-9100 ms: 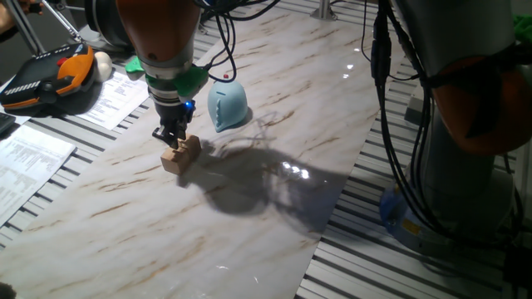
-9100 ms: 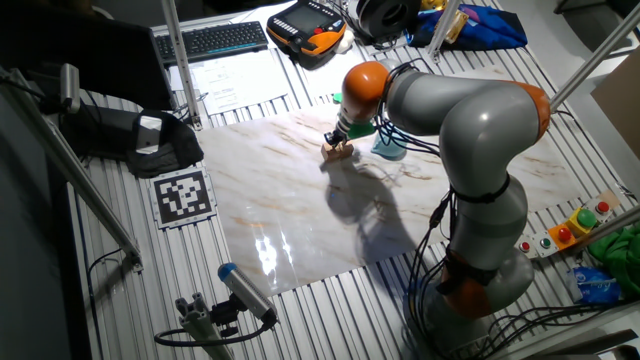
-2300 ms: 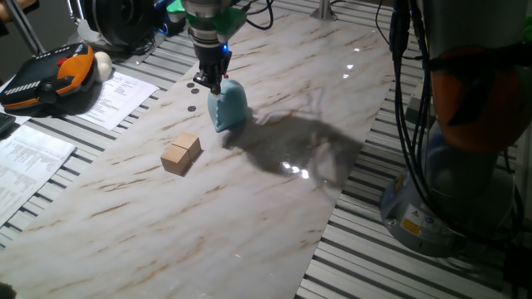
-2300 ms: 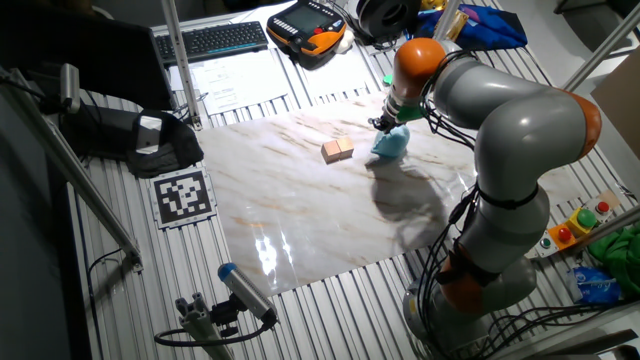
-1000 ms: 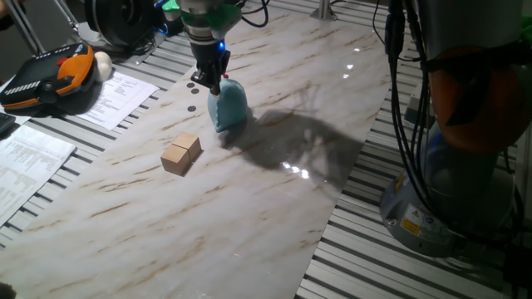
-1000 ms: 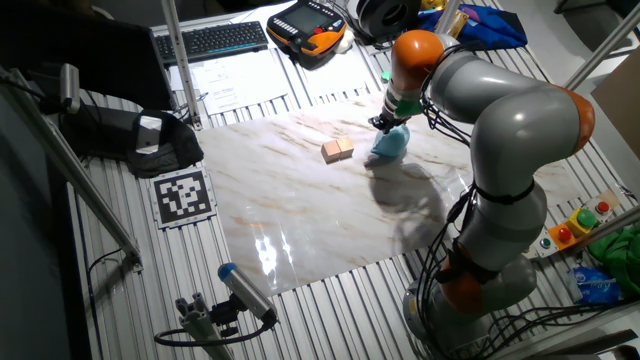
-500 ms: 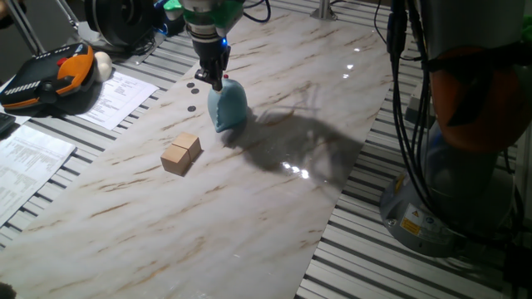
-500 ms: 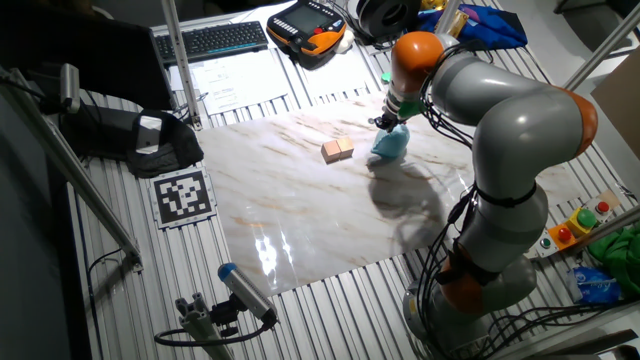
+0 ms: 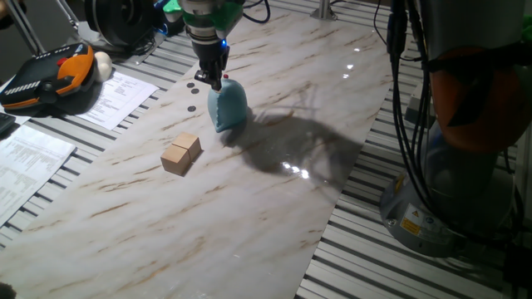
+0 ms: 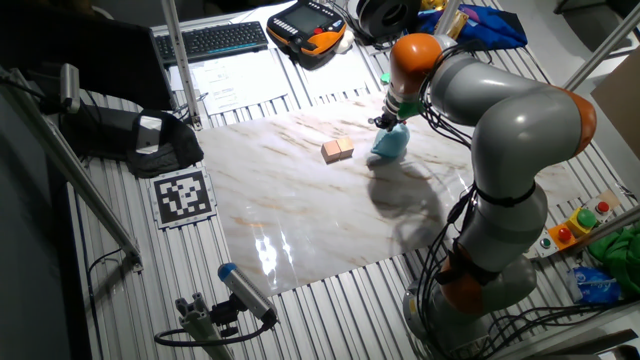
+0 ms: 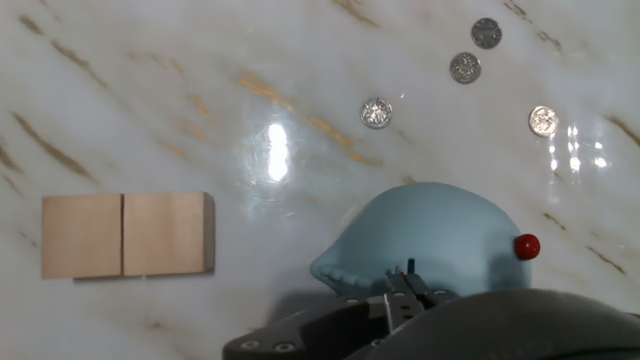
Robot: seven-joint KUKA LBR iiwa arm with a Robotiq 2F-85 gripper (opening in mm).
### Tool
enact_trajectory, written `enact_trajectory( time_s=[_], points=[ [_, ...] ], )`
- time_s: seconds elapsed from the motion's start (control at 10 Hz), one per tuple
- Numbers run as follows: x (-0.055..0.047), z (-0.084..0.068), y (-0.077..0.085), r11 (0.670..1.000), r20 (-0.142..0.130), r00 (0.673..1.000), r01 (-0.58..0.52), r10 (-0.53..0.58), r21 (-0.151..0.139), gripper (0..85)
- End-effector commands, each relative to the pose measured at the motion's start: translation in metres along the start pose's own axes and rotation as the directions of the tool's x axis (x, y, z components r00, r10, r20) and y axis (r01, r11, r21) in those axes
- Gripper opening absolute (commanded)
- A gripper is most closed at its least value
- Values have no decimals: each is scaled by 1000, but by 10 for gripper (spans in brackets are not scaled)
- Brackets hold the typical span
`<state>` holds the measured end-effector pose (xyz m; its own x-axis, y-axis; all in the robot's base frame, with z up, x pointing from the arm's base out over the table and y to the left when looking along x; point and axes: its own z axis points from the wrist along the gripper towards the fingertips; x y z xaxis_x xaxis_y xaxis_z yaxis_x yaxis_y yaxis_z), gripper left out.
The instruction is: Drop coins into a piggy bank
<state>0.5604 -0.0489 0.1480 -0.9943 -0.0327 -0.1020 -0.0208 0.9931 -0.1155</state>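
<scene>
The light blue piggy bank point(image 9: 228, 106) stands on the marble table top; it also shows in the other fixed view point(image 10: 389, 143) and in the hand view point(image 11: 430, 240), with a red dot on its side. My gripper point(image 9: 211, 79) hangs directly over the bank's top, its tips point(image 11: 408, 288) pressed together and touching or almost touching the bank. A thin dark sliver shows at the tips; I cannot tell whether it is a coin. Several coins point(image 11: 376, 112) lie loose on the table beyond the bank, as small dark spots point(image 9: 191, 84) in the fixed view.
Two tan wooden blocks point(image 9: 180, 154) lie side by side to the left of the bank; they also show in the hand view point(image 11: 125, 235). Papers point(image 9: 116, 95) and an orange-black pendant point(image 9: 50, 76) lie off the marble top point(image 9: 249, 216) on the left.
Nine seconds ago my gripper was down at the wooden blocks; it has moved over to the bank. In the last second it has only shifted slightly above the bank's top.
</scene>
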Motion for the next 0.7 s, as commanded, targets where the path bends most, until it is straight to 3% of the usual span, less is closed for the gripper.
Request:
enact_trajectory(
  time_s=[0.0,0.6],
  points=[
    [0,0,-2,1000,0,1000,3,-3,1,0],
    [-1,3,-5,1000,-5,1000,0,0,6,0]
  ],
)
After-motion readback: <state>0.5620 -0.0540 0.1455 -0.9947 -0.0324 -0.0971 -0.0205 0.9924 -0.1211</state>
